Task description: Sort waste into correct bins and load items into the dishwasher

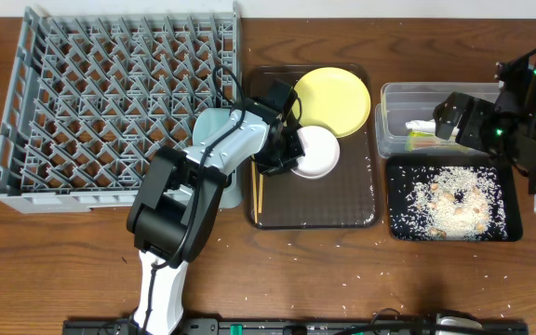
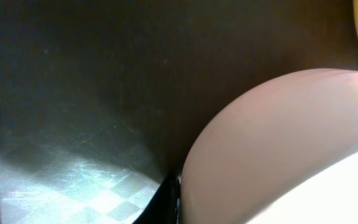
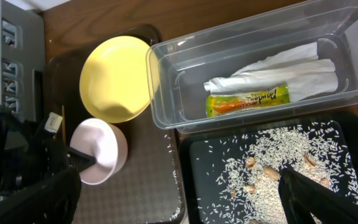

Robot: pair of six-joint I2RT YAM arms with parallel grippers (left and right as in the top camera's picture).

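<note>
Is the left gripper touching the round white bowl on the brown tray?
Touching. The right wrist view shows the left gripper shut on the rim of the round white bowl, one fingertip inside it.

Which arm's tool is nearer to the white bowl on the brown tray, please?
Left. The left tool is shut on the white bowl at its rim; the right tool hangs open over the clear tub, off the tray.
</note>
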